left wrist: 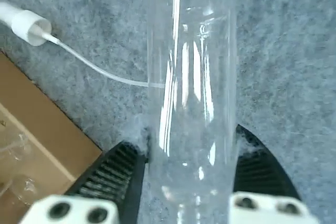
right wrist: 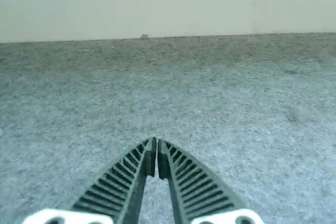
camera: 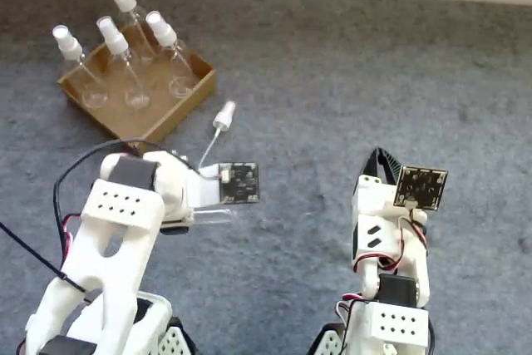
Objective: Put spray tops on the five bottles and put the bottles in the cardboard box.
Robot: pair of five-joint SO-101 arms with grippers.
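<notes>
The fifth clear bottle (camera: 209, 215) is lying on its side low over the grey counter (camera: 349, 72), its long axis running sideways across the counter, pointing away from the left arm and toward the right arm's side. The left gripper (left wrist: 189, 148) is clamping it, one ribbed jaw pressing on each side of the glass-clear wall, and in the left wrist view the bottle (left wrist: 191, 93) is stretching straight out ahead of the jaws. I cannot tell which end is its mouth, nor whether it is touching the counter. A loose spray top (camera: 224, 114) is lying on the counter between this bottle and the cardboard box (camera: 145, 126), its white head toward the box's near corner and its thin tube (camera: 208, 149) trailing back toward the left gripper. In the left wrist view the tube (left wrist: 94, 66) is curving from the head (left wrist: 29, 25) up to the bottle's side, where I am losing sight of it. The box is sitting at the far left of the counter, and four bottles (camera: 126, 62) are standing in it on their bases, each wearing a white spray top pointing up. The right gripper (right wrist: 156, 153) is hovering over bare counter well to the right, its jaws pressing together at the tips and gripping nothing.
</notes>
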